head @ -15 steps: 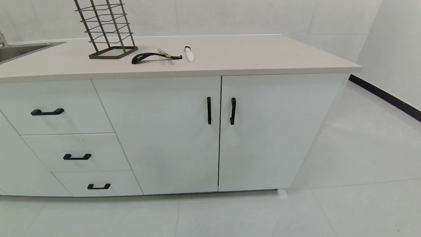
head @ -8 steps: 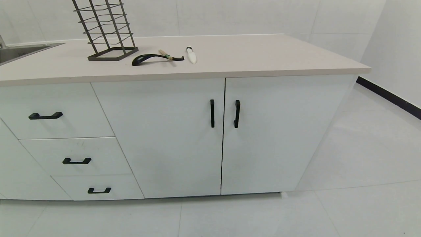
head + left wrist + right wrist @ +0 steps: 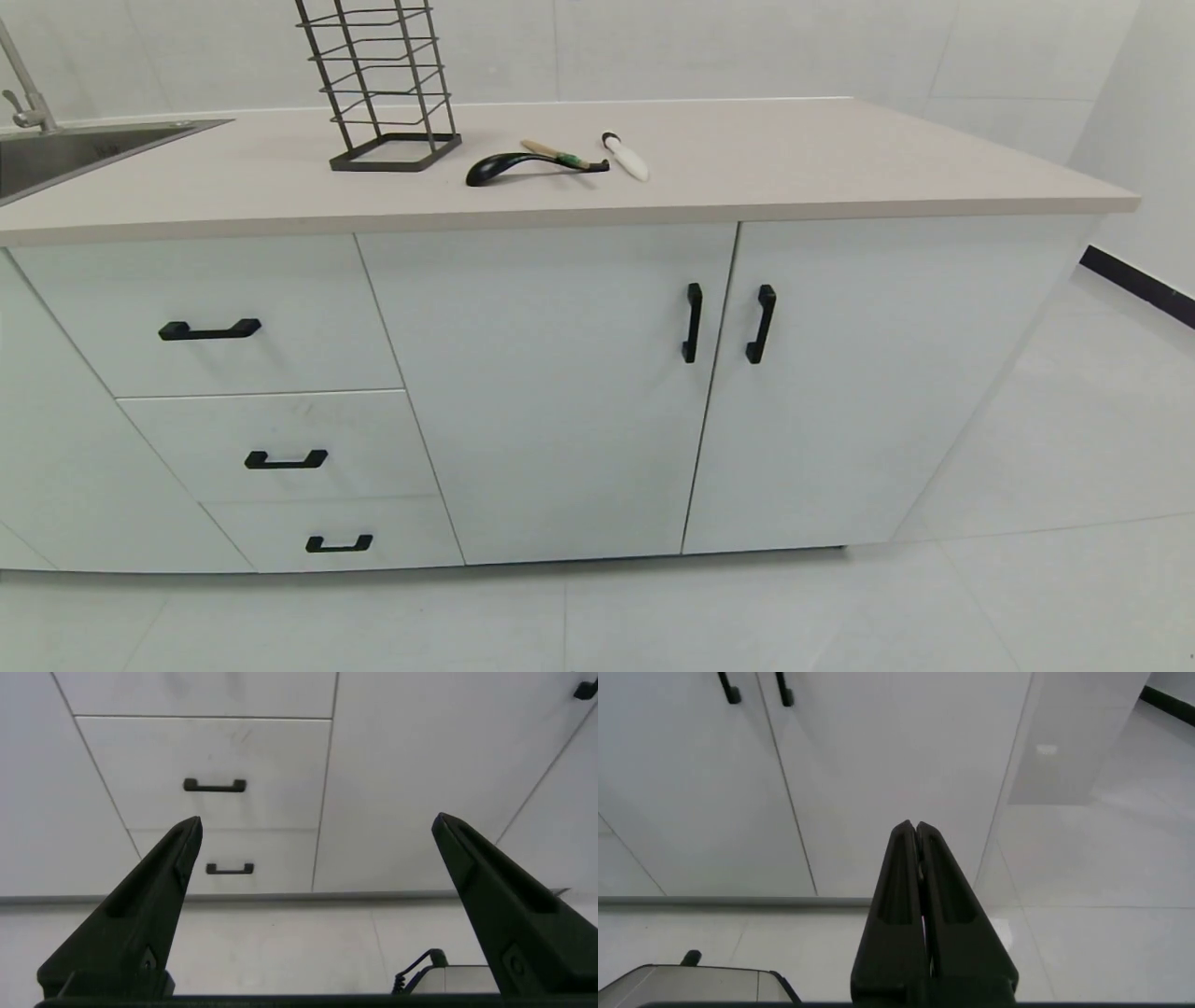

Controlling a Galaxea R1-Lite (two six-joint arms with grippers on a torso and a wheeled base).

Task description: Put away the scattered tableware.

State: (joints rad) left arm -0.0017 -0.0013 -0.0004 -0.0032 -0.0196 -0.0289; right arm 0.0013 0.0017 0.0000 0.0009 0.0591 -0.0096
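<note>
On the beige countertop [image 3: 747, 177] lie a black spoon [image 3: 509, 167], a wooden-handled utensil [image 3: 553, 154] resting across its handle, and a white utensil with a black end [image 3: 625, 158]. A black wire rack [image 3: 383, 84] stands just left of them. My left gripper [image 3: 316, 826] is open, held above counter height, facing the drawers with nothing between its fingers. My right gripper [image 3: 916, 829] is shut and empty, also above counter height, facing the cabinet doors.
A steel sink [image 3: 65, 154] with a tap [image 3: 23, 89] is set into the counter at far left. Below are three drawers with black handles [image 3: 209, 329] and two doors with vertical handles [image 3: 692, 323]. Tiled floor opens to the right.
The whole head view has shifted: the counter and cabinet now sit farther right in the picture and more of the sink shows. The tableware on the counter has not moved.
</note>
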